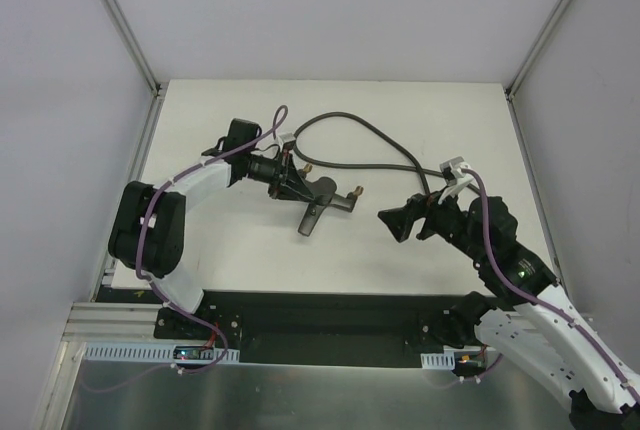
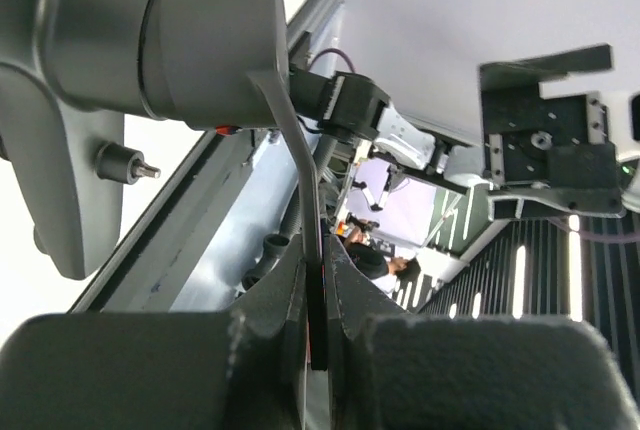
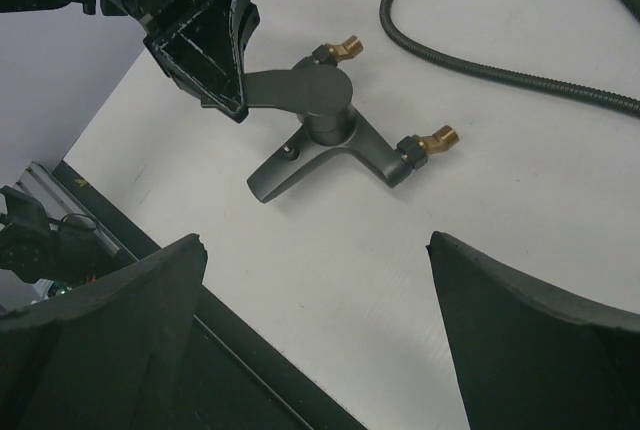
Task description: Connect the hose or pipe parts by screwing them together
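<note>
The dark-grey hose (image 1: pixel 372 132) lies in a loop across the back of the white table, and its right end runs under my right arm. The black T-shaped fitting (image 1: pixel 325 200) with brass tips is held up over mid-table. My left gripper (image 1: pixel 296 186) is shut on the fitting's thin flat lever (image 2: pixel 305 165), with the fitting's grey body (image 2: pixel 200 40) filling the top left of the left wrist view. In the right wrist view the fitting (image 3: pixel 322 122) and a stretch of hose (image 3: pixel 470 68) lie beyond my right gripper (image 3: pixel 315 240). My right gripper (image 1: pixel 398 222) is open with nothing between its fingers, right of the fitting.
The table (image 1: pixel 250 250) is a white board set between grey side walls, with a black strip (image 1: pixel 330 315) along its near edge. Purple cables (image 1: pixel 480 220) run along both arms.
</note>
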`<state>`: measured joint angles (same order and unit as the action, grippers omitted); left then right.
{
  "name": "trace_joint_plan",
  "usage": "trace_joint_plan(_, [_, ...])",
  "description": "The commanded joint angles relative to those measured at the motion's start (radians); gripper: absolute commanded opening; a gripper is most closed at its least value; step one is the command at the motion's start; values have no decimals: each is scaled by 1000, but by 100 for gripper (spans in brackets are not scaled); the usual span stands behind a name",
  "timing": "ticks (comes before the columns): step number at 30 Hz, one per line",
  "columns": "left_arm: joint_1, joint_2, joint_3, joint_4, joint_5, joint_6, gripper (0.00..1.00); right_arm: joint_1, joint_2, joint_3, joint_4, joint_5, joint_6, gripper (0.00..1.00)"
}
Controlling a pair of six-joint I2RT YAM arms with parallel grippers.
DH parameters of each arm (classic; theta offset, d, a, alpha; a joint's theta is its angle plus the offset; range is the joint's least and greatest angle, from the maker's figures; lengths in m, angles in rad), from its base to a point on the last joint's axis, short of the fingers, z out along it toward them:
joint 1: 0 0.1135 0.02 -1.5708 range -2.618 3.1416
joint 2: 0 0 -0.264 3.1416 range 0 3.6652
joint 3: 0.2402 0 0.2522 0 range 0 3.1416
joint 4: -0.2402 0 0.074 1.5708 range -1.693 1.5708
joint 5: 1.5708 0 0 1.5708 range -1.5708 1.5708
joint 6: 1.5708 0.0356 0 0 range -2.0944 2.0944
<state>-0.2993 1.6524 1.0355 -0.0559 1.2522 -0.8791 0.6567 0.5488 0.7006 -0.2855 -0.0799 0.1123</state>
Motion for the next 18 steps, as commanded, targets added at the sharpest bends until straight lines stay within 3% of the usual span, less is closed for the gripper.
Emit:
trace_joint_plan(1, [9,-5,41,-132,41,233,0,-5,-23,-7,14,2,7,96])
trace_joint_plan(8, [29,79,95,-272,-26,397,3,-5,-53,-26,-1,14,7,96])
trace_joint_plan(11, [54,89,138,-346,-72,451,34,-3,-53,-18,-14,17,6,96])
trace_joint_plan(12, [64,83,149,-366,-115,462,51,-5,-53,-16,-17,17,7,96])
trace_joint_plan(15, [101,48,216,-449,-215,506,65,-5,-53,-7,-26,19,6,96])
trace_joint_plan(18, [103,-20,308,-541,-509,551,73,-3,-52,-4,-27,16,7,96])
